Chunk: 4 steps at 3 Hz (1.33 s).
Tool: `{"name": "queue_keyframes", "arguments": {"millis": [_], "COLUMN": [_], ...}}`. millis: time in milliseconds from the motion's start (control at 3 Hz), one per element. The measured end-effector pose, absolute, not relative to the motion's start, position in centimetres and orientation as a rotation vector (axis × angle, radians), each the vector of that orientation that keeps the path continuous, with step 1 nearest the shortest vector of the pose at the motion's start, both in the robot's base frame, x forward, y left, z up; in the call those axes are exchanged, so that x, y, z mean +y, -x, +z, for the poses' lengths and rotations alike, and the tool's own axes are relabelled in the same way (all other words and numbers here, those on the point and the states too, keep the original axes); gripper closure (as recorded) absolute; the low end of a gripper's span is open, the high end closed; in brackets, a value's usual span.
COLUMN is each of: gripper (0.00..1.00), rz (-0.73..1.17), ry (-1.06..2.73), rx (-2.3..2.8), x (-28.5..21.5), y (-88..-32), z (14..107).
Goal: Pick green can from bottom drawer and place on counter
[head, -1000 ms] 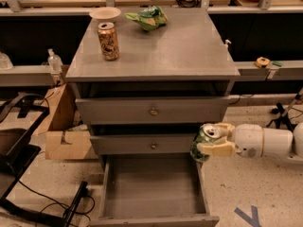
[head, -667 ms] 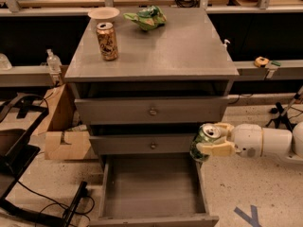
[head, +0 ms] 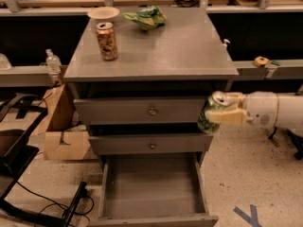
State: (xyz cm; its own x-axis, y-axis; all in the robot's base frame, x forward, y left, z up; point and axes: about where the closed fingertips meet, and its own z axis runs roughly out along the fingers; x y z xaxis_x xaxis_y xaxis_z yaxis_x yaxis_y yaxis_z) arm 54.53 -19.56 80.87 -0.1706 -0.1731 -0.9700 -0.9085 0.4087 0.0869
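Down front, the bottom drawer [head: 154, 193] hangs pulled out, its front lip at the frame's lower edge. Speckled floor [head: 246, 174] lies open to its right, with a blue tape mark [head: 248, 215]. Up a level, the gripper [head: 220, 112] reaches in from the right, fingers clamped around the green can [head: 205, 121]. The can sits silver top up, slightly tilted, just off the cabinet's right front corner, level with the top drawer [head: 142, 110] and under the counter [head: 184, 46] edge (side marking unreadable). On the counter there's broad bare grey at right. Far left stands an orange-gold can [head: 107, 41], label illegible, then a white bowl [head: 103, 14] and a green-and-white bag [head: 146, 18].
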Motion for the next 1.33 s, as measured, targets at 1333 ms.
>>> {"name": "queue_keyframes", "arguments": {"millis": [1333], "gripper": [1.0], "rz": [0.814], "ry": [0.903], "rx": [1.705], "x": [-19.4], "y": [-74.1], "z": [91.7]}}
